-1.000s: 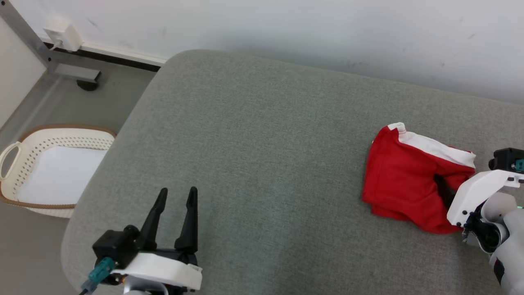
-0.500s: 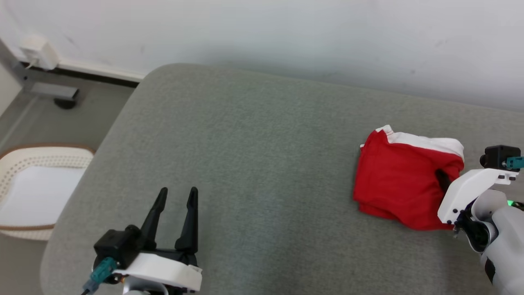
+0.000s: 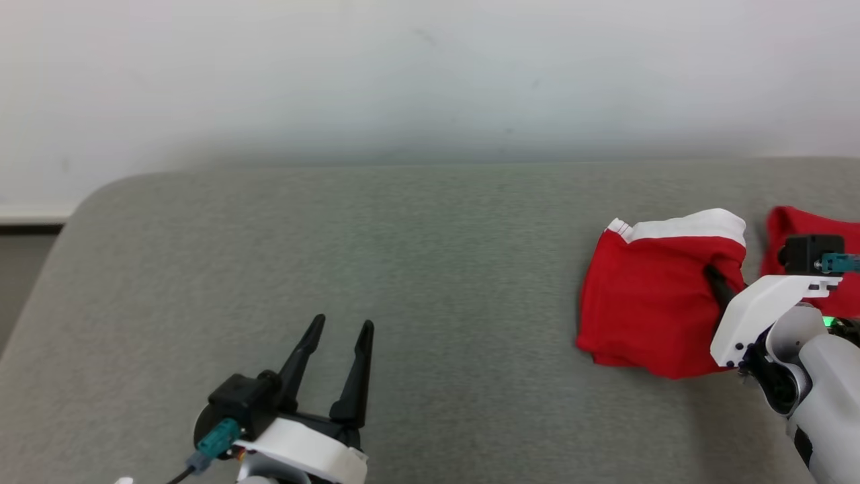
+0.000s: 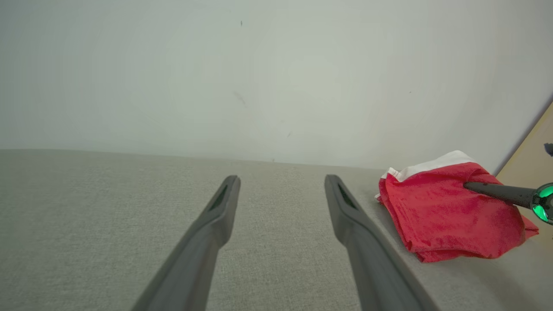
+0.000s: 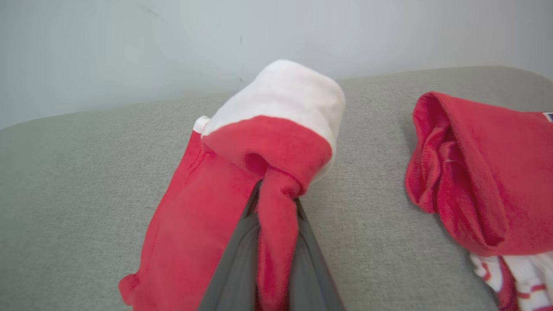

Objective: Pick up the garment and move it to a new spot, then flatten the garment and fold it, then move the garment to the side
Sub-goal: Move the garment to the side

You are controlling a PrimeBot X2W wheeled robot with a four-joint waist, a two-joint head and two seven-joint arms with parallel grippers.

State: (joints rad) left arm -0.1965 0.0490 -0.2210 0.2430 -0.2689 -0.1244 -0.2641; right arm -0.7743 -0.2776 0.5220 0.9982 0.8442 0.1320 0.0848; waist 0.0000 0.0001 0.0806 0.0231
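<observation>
Just clenched the right hand [image 3: 717,286] on a raised fold of the red garment [image 3: 645,302], having stood open around it a second ago. Seen from the right wrist: red cloth pinched tight between the two dark fingers [image 5: 233,268], white band [image 5: 285,90] curled over above the pinch. Now lifted off the grey padded surface [image 3: 403,255], lower edge clear of it, its shadow below. Also turned the head rightward meanwhile, hence a basket lost from the left of the head view and a second red piece [image 3: 799,222] brought in just beyond the right arm, apart from the gripped one; no move of those two to be read into that, but the gripped garment has gone rightward with the hand. Judged from this: grasp made, lift and carry to the side under way, flattening and folding already done. Worth watching for a hold on one layer only, with the rest trailing or unfolding on the way up. Pose: right forearm [image 3: 826,376] reaching in from the lower right, wrist angled up and leftward, fingers buried in the garment's right side. Left hand [image 3: 341,324] released, fingers spread and empty, hovering low over bare surface at the lower left, pointing toward the wall [image 3: 403,81], well apart from the garment.
</observation>
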